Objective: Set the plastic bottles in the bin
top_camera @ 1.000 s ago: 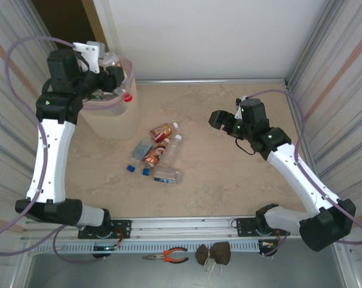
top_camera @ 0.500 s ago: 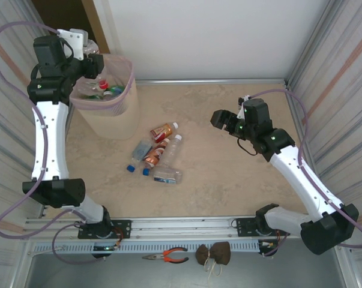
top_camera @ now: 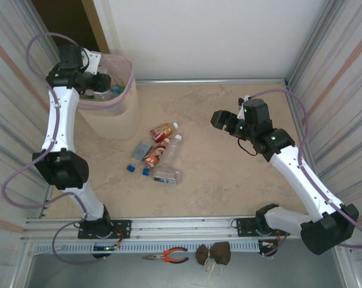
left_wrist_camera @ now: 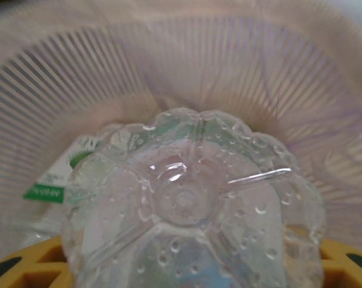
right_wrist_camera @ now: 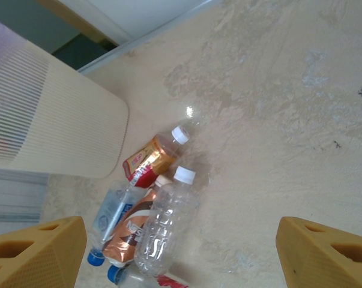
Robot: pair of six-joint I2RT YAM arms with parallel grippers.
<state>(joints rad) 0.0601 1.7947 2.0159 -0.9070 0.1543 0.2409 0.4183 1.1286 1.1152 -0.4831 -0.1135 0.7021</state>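
Clear bottle gripped between left fingers, bin wall beyond.

In the left wrist view the clear bottle in the grip of the left gripper is so close that its base is blurred, and the bottom edge cuts it. It covers the yellow fingers only partly. Behind it, a green and white label is too blurred to read. From above, the left arm covers part of the mouth of the bin, at the far left corner of the table, and its contents are too small to tell. In the right wrist view the left edge cuts the bin, the bottom corners cut the fingers of the right gripper, and the bottom edge cuts a red-labelled bottle.
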